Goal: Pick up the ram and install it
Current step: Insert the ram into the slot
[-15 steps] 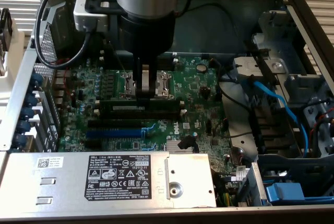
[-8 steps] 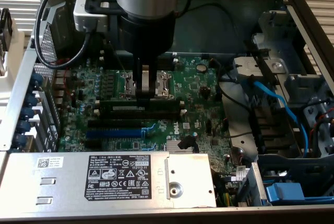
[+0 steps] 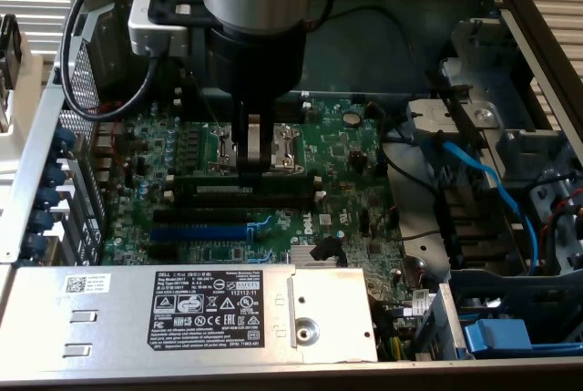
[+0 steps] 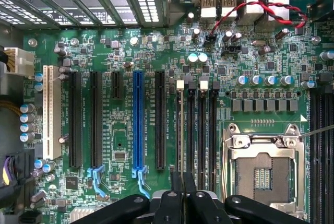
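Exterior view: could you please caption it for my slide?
Gripper at the ram, over the green motherboard inside an open computer case.

An open metal computer case (image 3: 510, 8) carries a green motherboard (image 3: 351, 149) mounted flat on its floor. A grey power supply (image 3: 182, 313) with a black label sits along the case's near edge in the exterior view. Drive bays with a blue cable (image 3: 487, 186) occupy the exterior view's right.
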Available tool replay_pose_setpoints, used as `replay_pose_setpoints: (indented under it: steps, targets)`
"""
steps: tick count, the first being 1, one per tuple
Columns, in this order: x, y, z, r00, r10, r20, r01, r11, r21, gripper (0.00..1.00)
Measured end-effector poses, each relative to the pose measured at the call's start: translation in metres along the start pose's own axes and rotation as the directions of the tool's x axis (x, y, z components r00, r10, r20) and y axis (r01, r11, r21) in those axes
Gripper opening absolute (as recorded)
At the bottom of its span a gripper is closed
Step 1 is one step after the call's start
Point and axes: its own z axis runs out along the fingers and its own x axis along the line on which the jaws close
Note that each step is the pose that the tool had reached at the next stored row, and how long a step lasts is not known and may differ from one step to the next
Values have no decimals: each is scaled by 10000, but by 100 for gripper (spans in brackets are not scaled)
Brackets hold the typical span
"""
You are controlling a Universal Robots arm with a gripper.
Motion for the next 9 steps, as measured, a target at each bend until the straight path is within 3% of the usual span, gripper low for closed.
replay_pose_setpoints:
  steps: [9]
  targets:
    - [-1,0,24,10000,-1,0,1,10000,0,12]
